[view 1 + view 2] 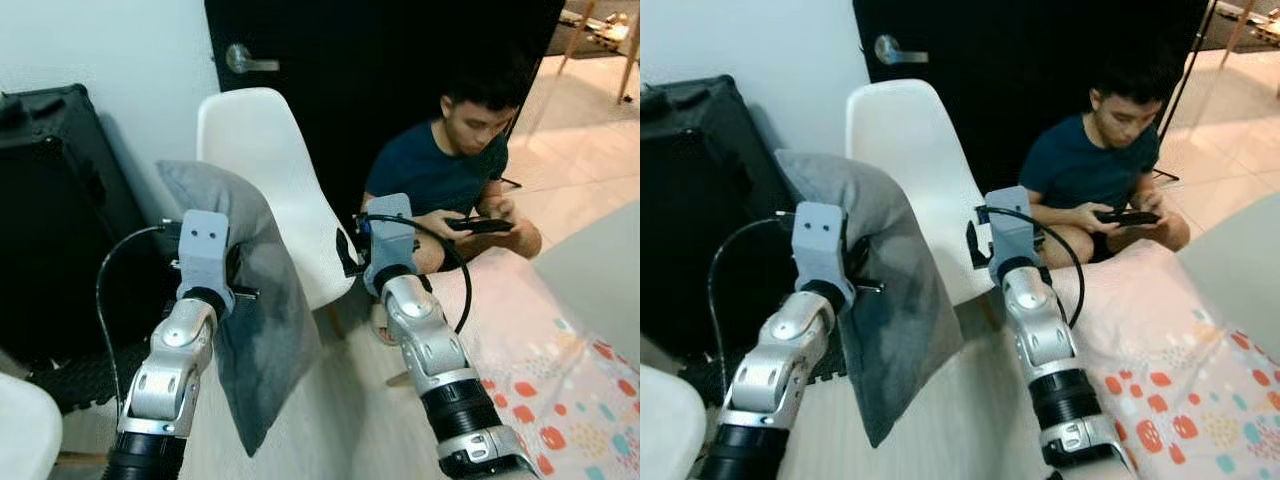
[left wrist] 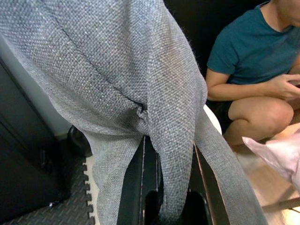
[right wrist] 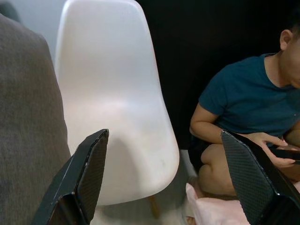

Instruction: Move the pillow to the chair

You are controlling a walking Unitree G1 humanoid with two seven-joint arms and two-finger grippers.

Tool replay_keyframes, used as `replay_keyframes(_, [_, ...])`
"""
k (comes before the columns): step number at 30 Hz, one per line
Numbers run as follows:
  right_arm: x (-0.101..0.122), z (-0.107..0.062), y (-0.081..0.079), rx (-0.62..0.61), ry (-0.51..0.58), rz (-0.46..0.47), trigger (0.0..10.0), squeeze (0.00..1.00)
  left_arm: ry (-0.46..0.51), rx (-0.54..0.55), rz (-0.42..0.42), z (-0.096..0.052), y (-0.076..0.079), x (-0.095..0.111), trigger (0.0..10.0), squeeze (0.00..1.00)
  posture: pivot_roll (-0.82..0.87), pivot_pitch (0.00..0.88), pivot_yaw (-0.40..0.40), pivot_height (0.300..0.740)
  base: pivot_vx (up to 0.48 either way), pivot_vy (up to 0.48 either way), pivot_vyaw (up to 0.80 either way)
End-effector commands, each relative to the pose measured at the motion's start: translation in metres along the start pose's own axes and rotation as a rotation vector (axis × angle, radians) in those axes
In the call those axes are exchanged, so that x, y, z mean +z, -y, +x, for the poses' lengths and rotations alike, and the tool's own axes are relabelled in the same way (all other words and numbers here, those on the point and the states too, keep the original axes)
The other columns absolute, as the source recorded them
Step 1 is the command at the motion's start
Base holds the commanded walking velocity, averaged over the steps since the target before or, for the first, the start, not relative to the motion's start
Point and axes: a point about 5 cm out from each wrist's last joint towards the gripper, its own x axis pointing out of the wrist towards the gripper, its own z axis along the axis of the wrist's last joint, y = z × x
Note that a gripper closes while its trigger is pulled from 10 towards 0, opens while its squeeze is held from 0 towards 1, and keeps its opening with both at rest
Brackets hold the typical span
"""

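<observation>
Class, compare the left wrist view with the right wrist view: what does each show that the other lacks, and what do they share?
Left wrist view alone: the left claw pinching a fold of the grey pillow, and black foam floor mat. Right wrist view alone: the right claw open, and the white chair ahead of it. Both: the pillow and the seated person in a teal shirt.

white wall point(image 1: 110, 45) at the back, with a black door point(image 1: 400, 60) set in it and a silver lever handle point(image 1: 245, 62) on the door. big black case point(image 1: 55, 210) stood against the wall, black textured mat point(image 2: 42, 213) on the floor under it. light tile floor point(image 1: 585, 170) ran off past the door, evenly lit. a person in a teal shirt point(image 1: 450, 175) sat low by the door holding a phone point(image 1: 480, 224). patterned cloth with red spots point(image 1: 560, 400) lay raised off the floor near them, pale grey furniture edge point(image 1: 600, 270) beside it.
</observation>
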Motion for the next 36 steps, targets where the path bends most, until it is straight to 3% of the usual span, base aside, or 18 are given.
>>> replay_keyframes(1, [-0.001, 0.0018, -0.0009, 0.005, -0.007, 0.013, 10.0, 0.0, 0.081, 0.004, -0.013, -0.0005, -0.0009, 0.0136, 10.0, 0.04, 0.07, 0.064, 0.017, 0.723, 0.382, 0.0, 0.0])
replay_keyframes(18, [-0.0079, -0.0002, 0.0009, -0.011, -0.032, 0.044, 10.0, 0.0, 0.077, -0.013, -0.014, -0.0007, 0.0004, 0.0127, 10.0, 0.04, 0.07, 0.07, 0.026, 0.723, 0.381, 0.0, 0.0])
replay_keyframes(24, [-0.0099, 0.0002, 0.0018, -0.022, -0.043, 0.051, 10.0, 0.0, 0.078, -0.017, -0.011, -0.0006, -0.0002, 0.0128, 10.0, 0.04, 0.07, 0.071, 0.029, 0.723, 0.366, 0.0, -0.74])
replay_keyframes(36, [-0.0107, -0.0004, -0.0006, 0.0, -0.034, 0.012, 10.0, 0.0, 0.078, -0.022, -0.011, -0.0004, 0.0006, 0.0123, 10.0, 0.03, 0.07, 0.07, 0.029, 0.723, 0.351, 0.0, 0.0])
